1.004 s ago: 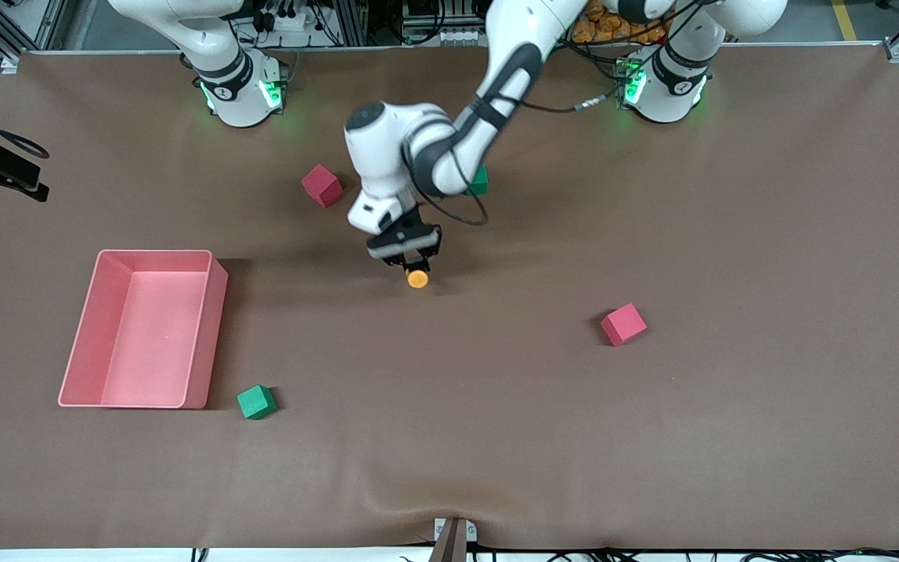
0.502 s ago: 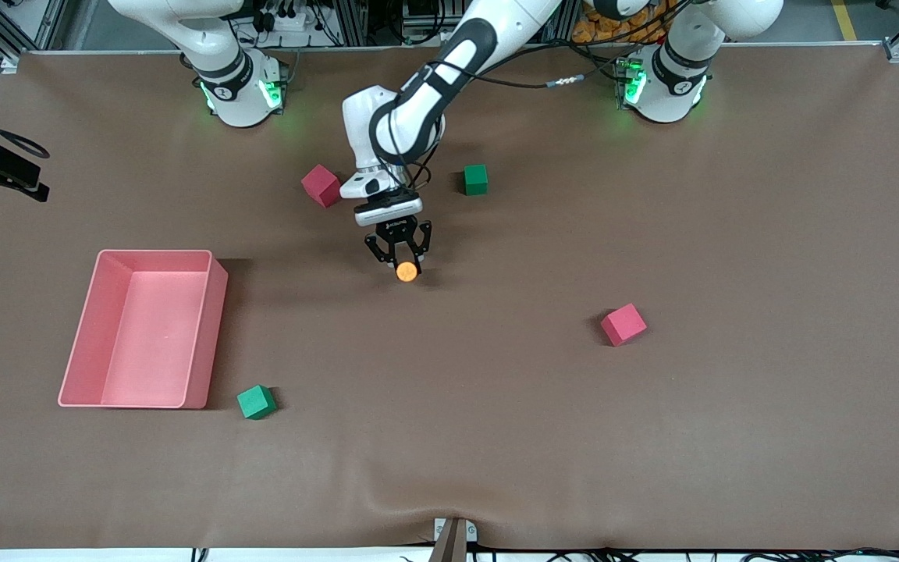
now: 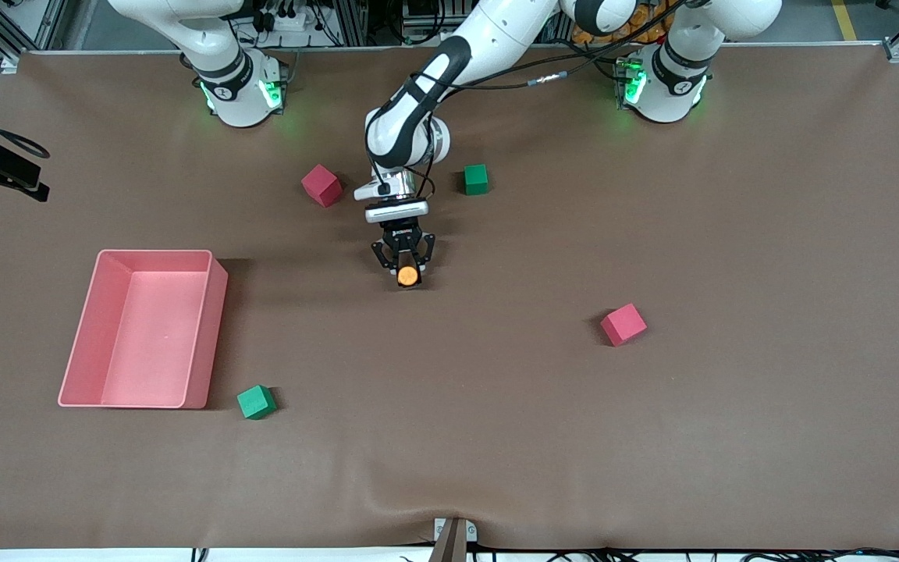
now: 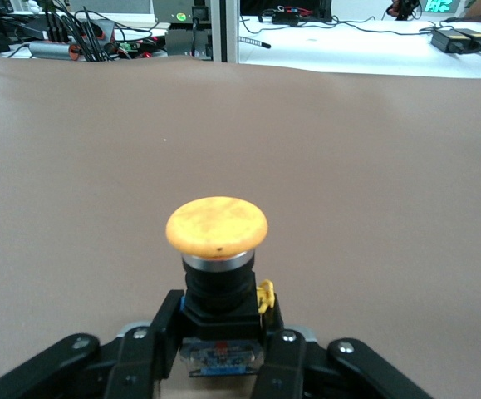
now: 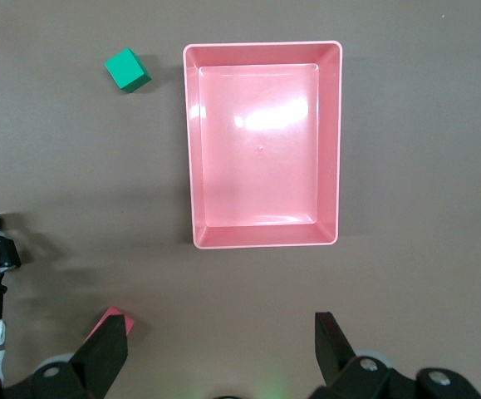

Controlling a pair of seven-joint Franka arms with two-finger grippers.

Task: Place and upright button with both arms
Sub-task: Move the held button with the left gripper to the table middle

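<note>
The button [image 3: 407, 275] has a round orange cap on a black body. My left gripper [image 3: 404, 265] is shut on its body, low over the middle of the table. In the left wrist view the button [image 4: 217, 226] stands cap up between the fingers [image 4: 153, 332] of my left gripper [image 4: 221, 345]. I cannot tell if it touches the cloth. My right gripper [image 5: 221, 345] is open and empty, high over the table near the pink bin; it is partly in the front view, at the left edge.
A pink bin [image 3: 215, 312] stands toward the right arm's end, with a green cube [image 3: 256, 402] nearer the camera. A pink cube [image 3: 321, 185] and a green cube [image 3: 476, 179] lie beside the left arm. Another pink cube [image 3: 623, 324] lies toward the left arm's end.
The left arm has drawn its elbow back toward its base and turned the wrist, so the gripper now lies flatter. The button stayed in its grip and shifted slightly toward the right arm's end.
</note>
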